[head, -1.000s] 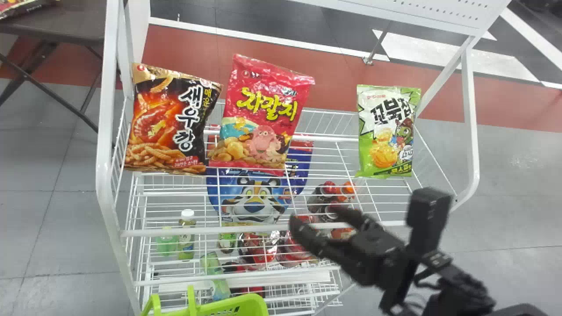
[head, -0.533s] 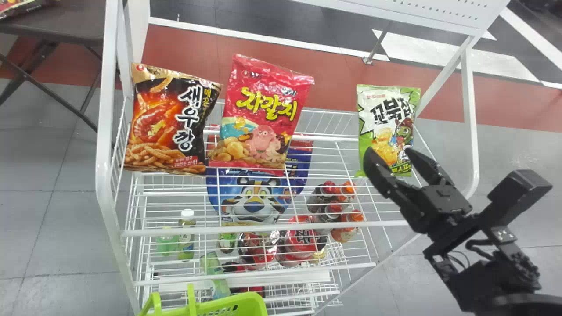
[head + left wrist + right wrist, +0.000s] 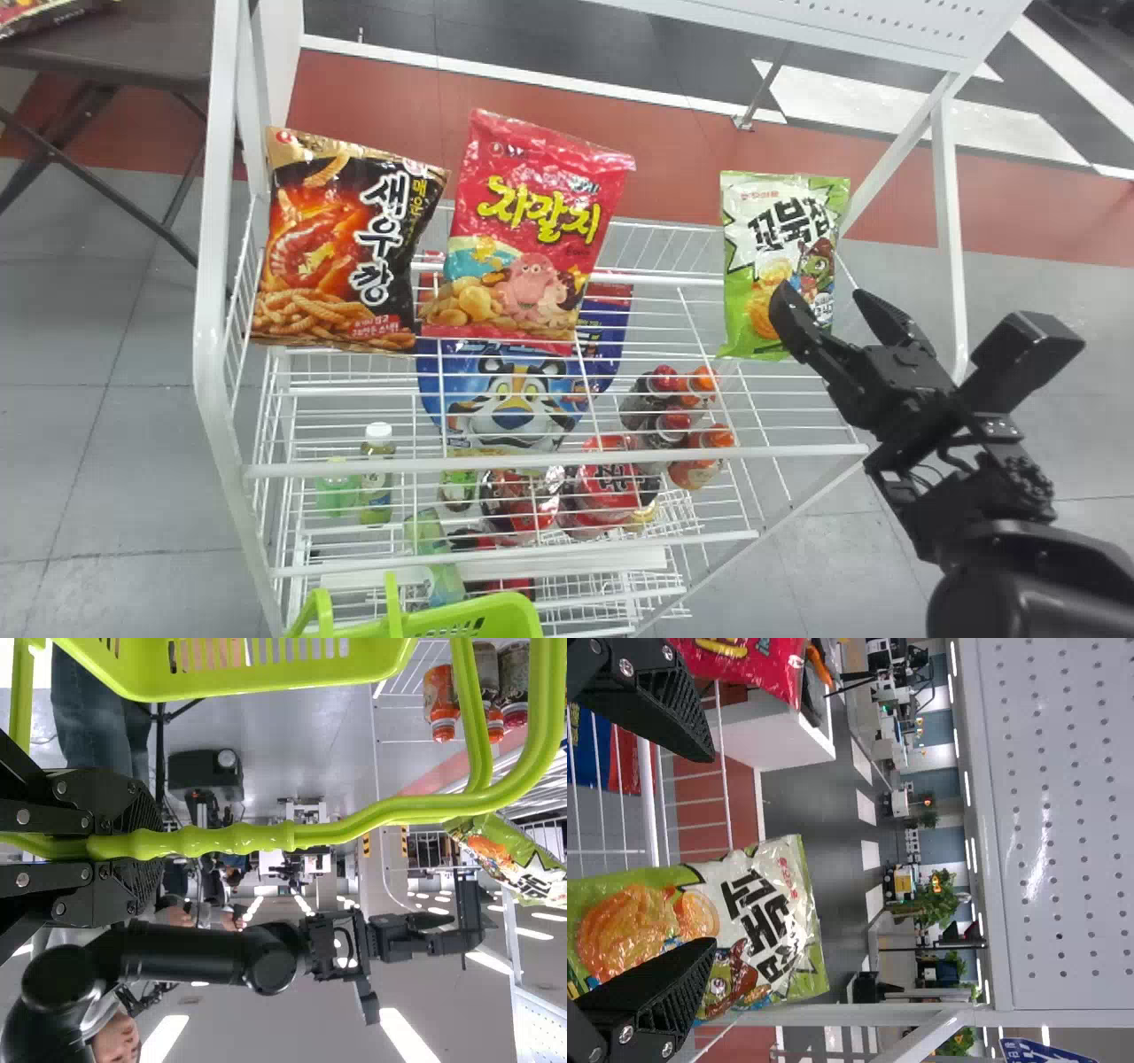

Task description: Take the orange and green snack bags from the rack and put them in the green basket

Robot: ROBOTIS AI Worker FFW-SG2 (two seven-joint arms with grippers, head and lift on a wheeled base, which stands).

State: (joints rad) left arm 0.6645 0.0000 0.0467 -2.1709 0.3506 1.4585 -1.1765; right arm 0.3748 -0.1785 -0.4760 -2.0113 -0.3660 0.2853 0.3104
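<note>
Green snack bag (image 3: 775, 226) is nearer your right pincer (image 3: 822, 299), spread just short of it. It lies ahead, long axis upright, off-centre toward one finger, near the rack's (image 3: 549, 463) right edge. Orange snack bag (image 3: 341, 252) leans by the left edge. Your left pincer (image 3: 158, 848) pinches the green basket's (image 3: 514, 610) handle.

Grey tiled floor (image 3: 80, 461) with a red band (image 3: 673, 177), dark table (image 3: 142, 44), leafy plants (image 3: 941, 899), bright ceiling lights (image 3: 409, 1034)
</note>
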